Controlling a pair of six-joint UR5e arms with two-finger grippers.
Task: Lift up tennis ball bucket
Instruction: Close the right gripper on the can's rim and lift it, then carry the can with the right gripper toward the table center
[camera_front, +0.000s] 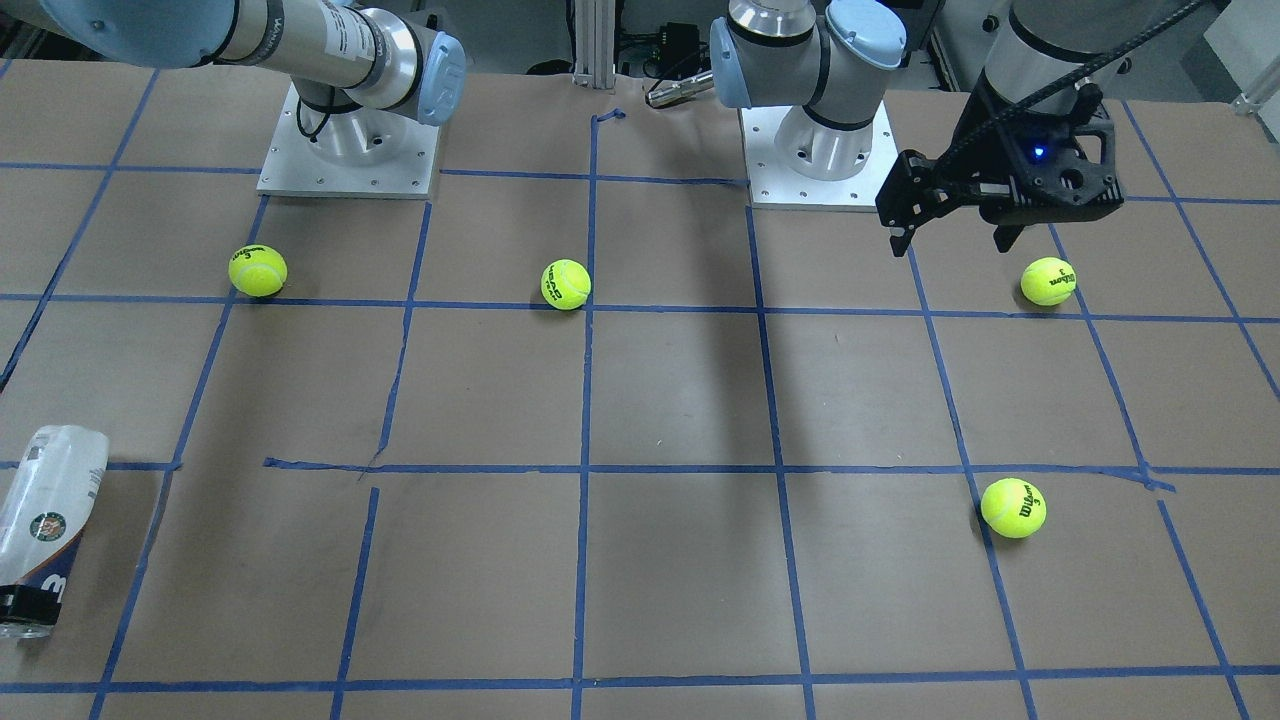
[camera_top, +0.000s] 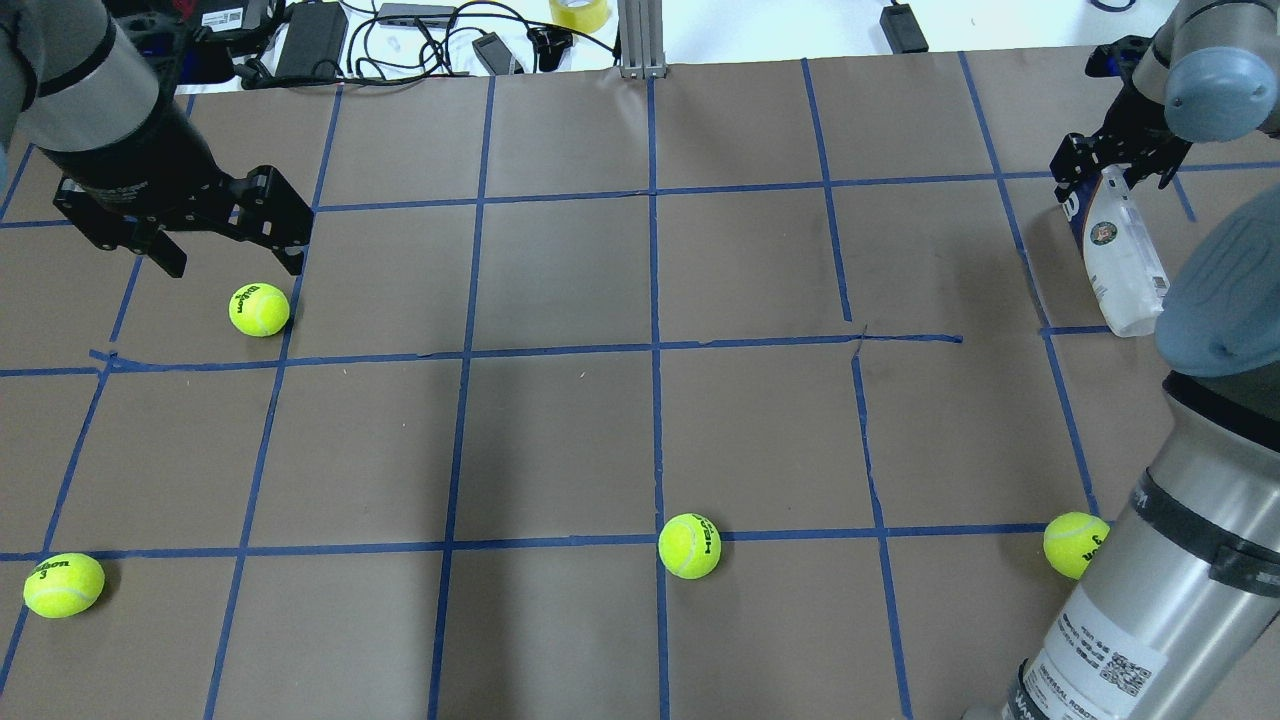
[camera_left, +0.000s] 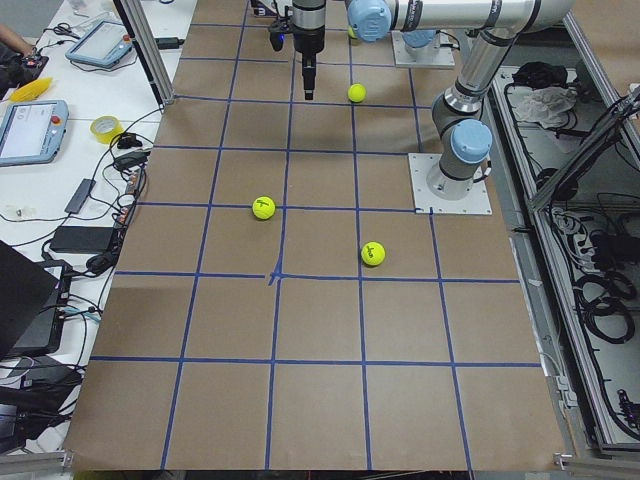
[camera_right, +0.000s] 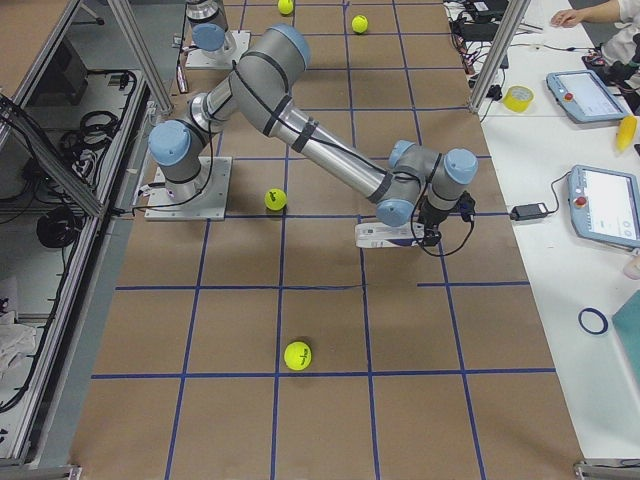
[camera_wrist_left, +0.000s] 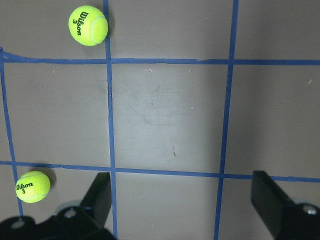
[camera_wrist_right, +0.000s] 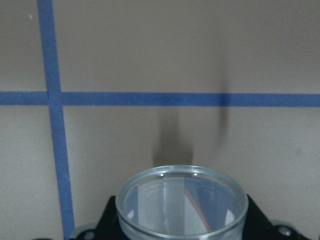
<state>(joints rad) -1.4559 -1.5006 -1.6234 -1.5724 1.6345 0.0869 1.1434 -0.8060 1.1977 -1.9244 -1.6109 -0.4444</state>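
Note:
The tennis ball bucket (camera_top: 1120, 255), a clear can with a white and navy label, lies about level near the table's far right edge. It also shows in the front-facing view (camera_front: 50, 520) and the right exterior view (camera_right: 385, 235). My right gripper (camera_top: 1110, 170) is at its far, open end. In the right wrist view the open rim (camera_wrist_right: 182, 197) sits between the fingers, which touch both sides. I cannot tell whether the can is off the table. My left gripper (camera_top: 235, 262) is open and empty, hovering beside a tennis ball (camera_top: 259, 309).
Three more tennis balls lie on the brown paper: front left (camera_top: 63, 585), front middle (camera_top: 689, 546), and front right (camera_top: 1075, 545) beside my right arm's forearm (camera_top: 1130, 620). Cables and chargers (camera_top: 320, 40) lie beyond the far edge.

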